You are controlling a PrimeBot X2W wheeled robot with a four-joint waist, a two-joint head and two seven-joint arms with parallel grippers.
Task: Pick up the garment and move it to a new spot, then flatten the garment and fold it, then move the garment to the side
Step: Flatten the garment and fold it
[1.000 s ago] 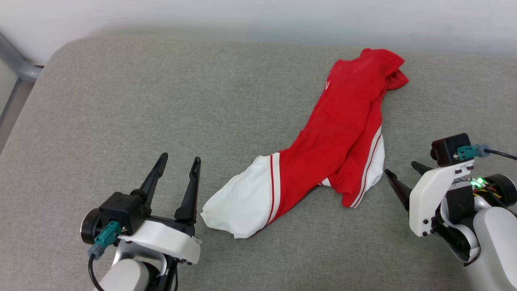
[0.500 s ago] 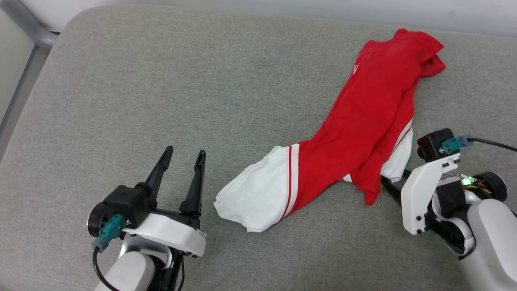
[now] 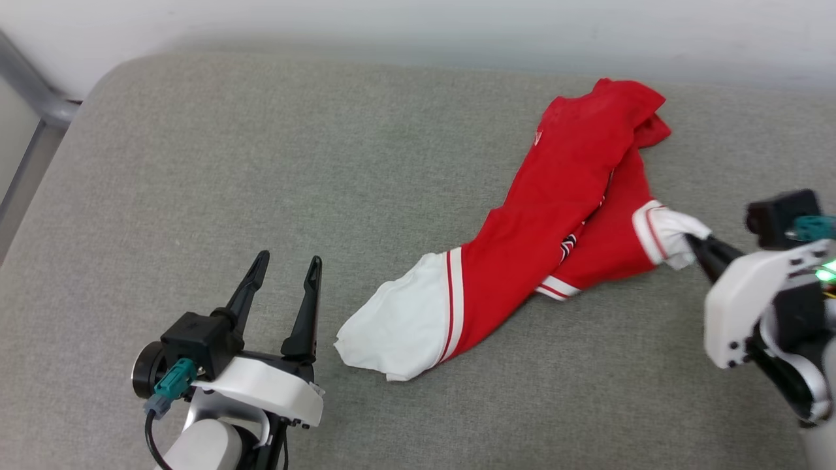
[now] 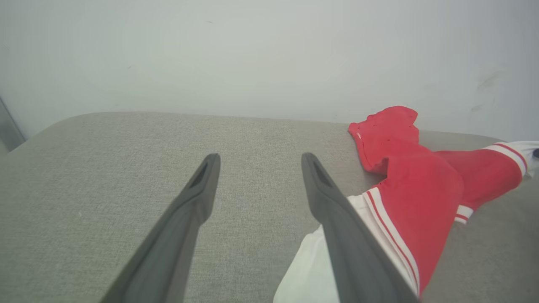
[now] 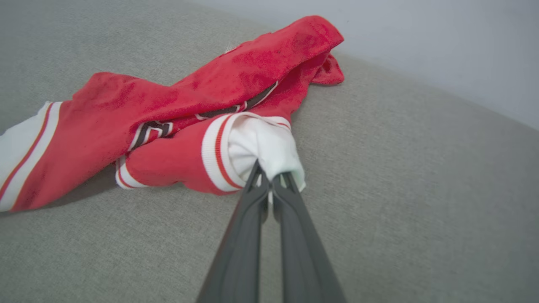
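My right gripper (image 5: 269,177) clamps the garment (image 3: 562,189) by a white sleeve; my left gripper (image 3: 290,260), spread and empty, is just beside it.

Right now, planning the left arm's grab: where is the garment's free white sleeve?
The free sleeve lies on the cushion right of the open left hand in the head view, at the garment's near end; the right hand pinches the other sleeve.

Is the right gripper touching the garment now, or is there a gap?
Touching. In the right wrist view the right gripper is shut on the white sleeve of the garment, with the cloth bunched between its fingertips.
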